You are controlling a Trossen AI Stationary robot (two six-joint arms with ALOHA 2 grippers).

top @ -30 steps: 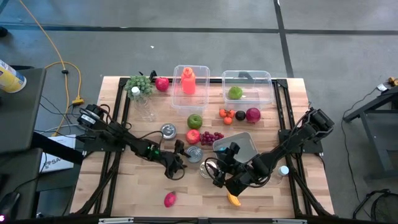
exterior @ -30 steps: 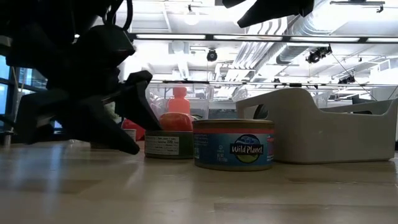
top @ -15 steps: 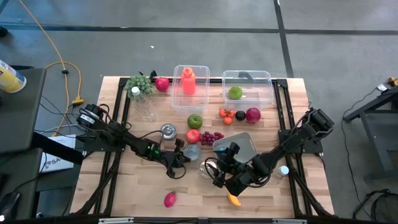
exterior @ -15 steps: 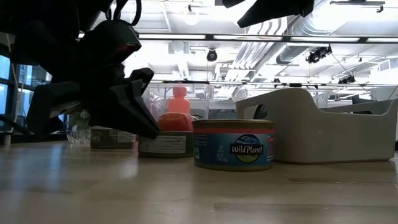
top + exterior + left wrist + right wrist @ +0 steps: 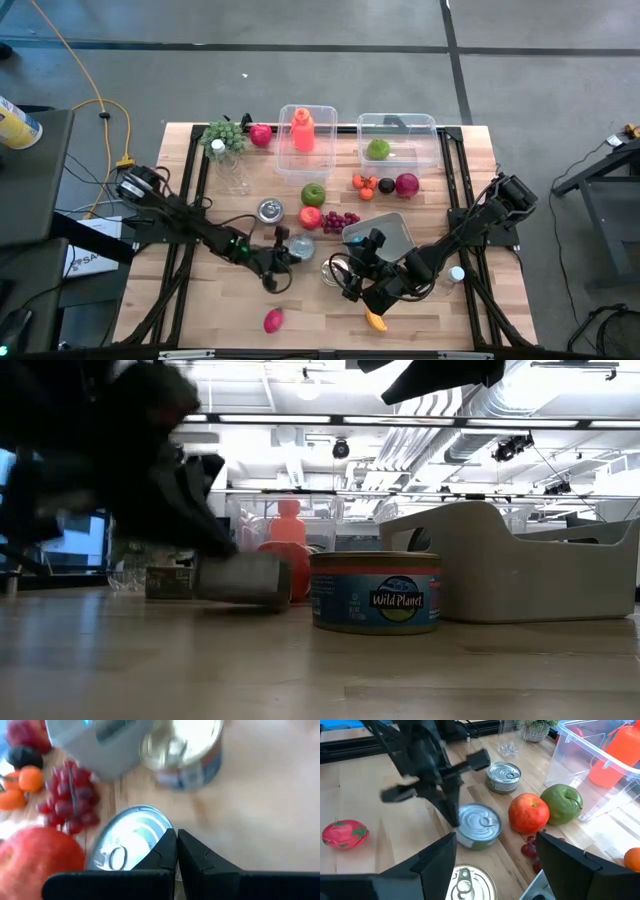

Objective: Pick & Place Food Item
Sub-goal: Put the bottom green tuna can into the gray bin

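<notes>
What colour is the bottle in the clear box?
Orange bottle, clearest in the high view.

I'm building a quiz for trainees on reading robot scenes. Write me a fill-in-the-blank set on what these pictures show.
1. The left gripper has its fingers ____ beside a tin can.
2. In the right wrist view, the fruit right next to the red apple is a green ____.
3. The orange bottle stands inside a clear plastic ____.
4. The right gripper has its fingers ____.

Missing words: shut; apple; bin; open
</notes>
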